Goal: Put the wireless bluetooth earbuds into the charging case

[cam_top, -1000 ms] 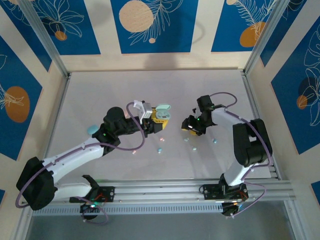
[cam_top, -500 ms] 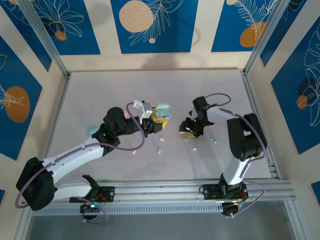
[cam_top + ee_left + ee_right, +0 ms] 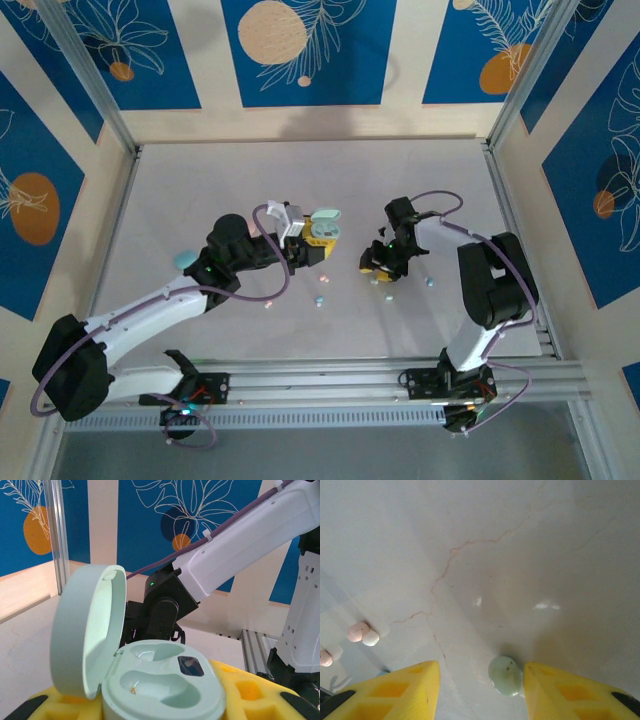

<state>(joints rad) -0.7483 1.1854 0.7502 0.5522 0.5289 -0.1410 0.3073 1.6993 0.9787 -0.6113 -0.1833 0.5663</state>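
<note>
A pale table (image 3: pixel 200 180) has two white arms reaching over its middle.

The left gripper (image 3: pixel 303 243) is clamped narrowly on a mint case (image 3: pixel 323 229), held above the table. In the left wrist view the case (image 3: pixel 165 680) sits between the yellow fingers (image 3: pixel 250 692) with its base facing up. Its lid (image 3: pixel 87 630) is swung open and stands upright on the left finger's side. The two wells in the base are empty, and a small dark window sits at their far edge. Beyond the case, the right arm (image 3: pixel 240 545) crosses the view.

The right gripper (image 3: pixel 379 266) is low over the table, just beyond the case. In the right wrist view, the gripper (image 3: pixel 481 672) has its jaws apart and holds nothing. A mint earbud (image 3: pixel 506 675) lies on the table between the yellow fingers (image 3: pixel 400 690), close against the right one, with a wide gap to the left one. It is a small oval, and its long axis runs roughly along the fingers rather than across them.

Two pink earbuds (image 3: pixel 362 632) lie out past the left finger's tip, well apart from the mint one. Nothing lies between the fingers and the mint earbud.

Near the left arm's wrist lies a closed teal case (image 3: pixel 183 260). A blue earbud (image 3: pixel 320 299) rests on the table under the left gripper's near side.
</note>
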